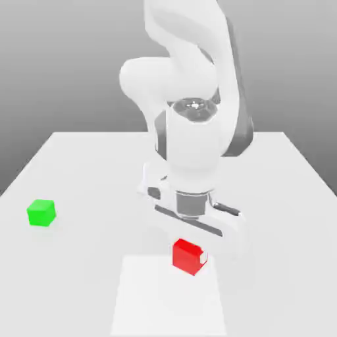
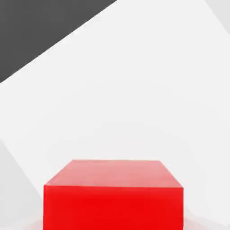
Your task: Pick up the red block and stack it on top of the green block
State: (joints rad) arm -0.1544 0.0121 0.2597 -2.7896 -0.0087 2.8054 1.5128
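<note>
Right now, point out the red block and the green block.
red block (image 1: pixel 186 253), exterior view, front face.
green block (image 1: pixel 41 212), exterior view, front face.
red block (image 2: pixel 114 173), hand view, top face.

Red block (image 1: pixel 187 255) smooth, plain-faced, evenly bright with a faint sheen on its upper face; green block (image 1: pixel 41 212) equally smooth and plain, matt; worktop (image 1: pixel 79 171) flat, matt white, with a lighter square patch; arm (image 1: pixel 191 72) smooth white shell, plastic-looking, softly glossy, grey seams
</note>
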